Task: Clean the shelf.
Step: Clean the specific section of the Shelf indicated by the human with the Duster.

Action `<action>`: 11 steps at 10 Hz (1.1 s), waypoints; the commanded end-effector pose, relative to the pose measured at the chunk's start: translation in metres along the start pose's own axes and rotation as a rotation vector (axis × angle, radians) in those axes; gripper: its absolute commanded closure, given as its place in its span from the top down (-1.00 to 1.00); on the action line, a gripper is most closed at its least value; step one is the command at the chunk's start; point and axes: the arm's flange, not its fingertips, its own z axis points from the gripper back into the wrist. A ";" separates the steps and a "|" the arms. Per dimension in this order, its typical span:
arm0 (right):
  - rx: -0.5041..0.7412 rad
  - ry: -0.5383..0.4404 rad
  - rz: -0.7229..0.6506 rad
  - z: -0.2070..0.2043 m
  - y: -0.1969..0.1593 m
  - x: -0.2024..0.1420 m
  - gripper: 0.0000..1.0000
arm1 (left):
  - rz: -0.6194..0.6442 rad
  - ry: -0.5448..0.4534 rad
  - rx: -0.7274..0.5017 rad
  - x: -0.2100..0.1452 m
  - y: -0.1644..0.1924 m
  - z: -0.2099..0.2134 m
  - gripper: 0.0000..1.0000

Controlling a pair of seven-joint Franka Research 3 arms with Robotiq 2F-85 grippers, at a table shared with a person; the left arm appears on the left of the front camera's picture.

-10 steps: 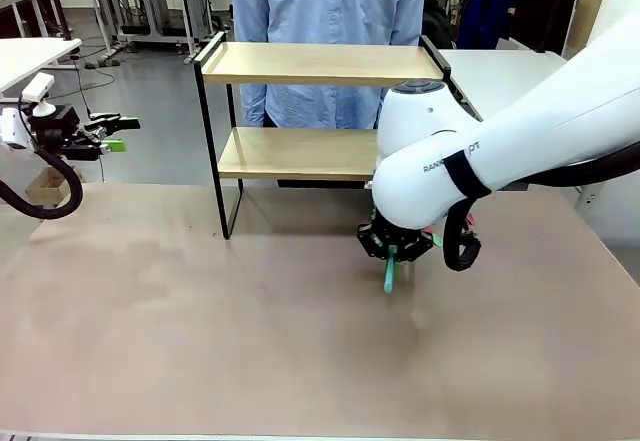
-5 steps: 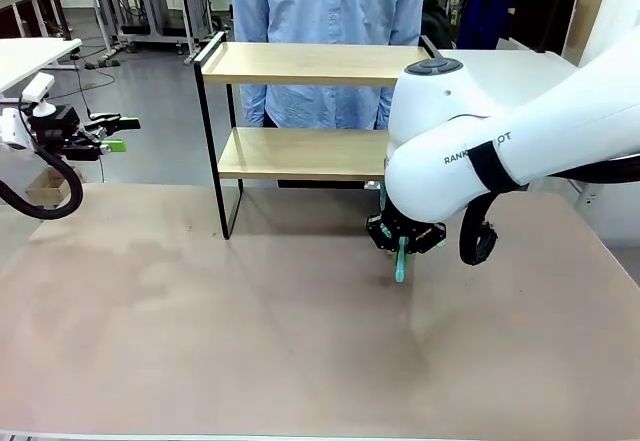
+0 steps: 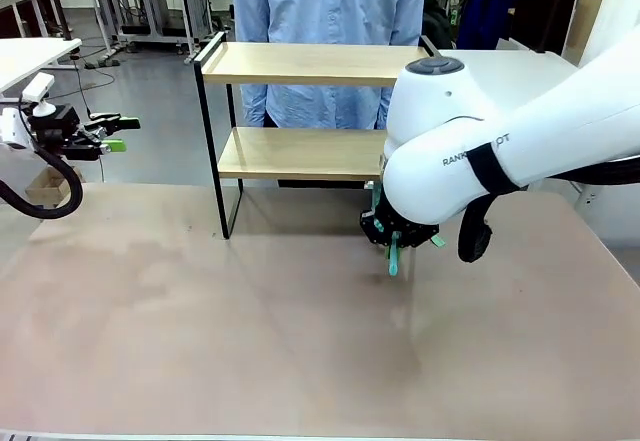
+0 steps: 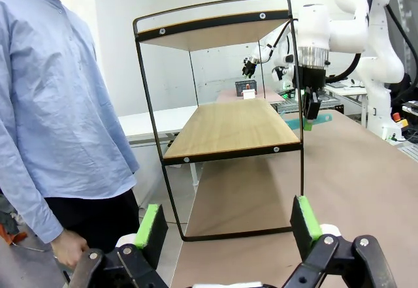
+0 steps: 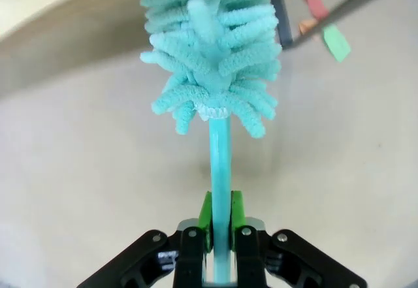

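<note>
A wide brown surface (image 3: 200,341) fills the near part of a workshop, with other benches and a grey floor behind it. The shelf (image 3: 320,64) stands upright at the far edge of the surface, about in the middle. It has two light wooden boards, one above the other, in a thin black frame. A person (image 3: 330,21) in a light blue shirt stands right behind it, and the left wrist view shows one hand (image 4: 68,249) hanging low at the person's side.

The right arm reaches in from the right and bends down in front of the right end of the lower board. Its right pincer (image 3: 395,244) points down at the surface and is clenched on the thin handle of a teal duster (image 5: 212,46). In the right wrist view the green pads press on the handle from both sides. The fluffy head sticks out past the fingers over the brown surface, close to the black frame and the edge of the lower board. Whether the head touches the surface cannot be told.

The left pincer (image 3: 112,133) hangs at the far left, off the edge of the surface and well apart from the shelf. It is released, with its two green-padded fingers spread wide and nothing between them. It faces the left end of the shelf.
</note>
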 end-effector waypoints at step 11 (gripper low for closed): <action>0.213 0.166 0.695 0.069 -0.147 -0.040 -0.75 | -0.016 -0.002 0.000 0.003 -0.003 -0.002 1.00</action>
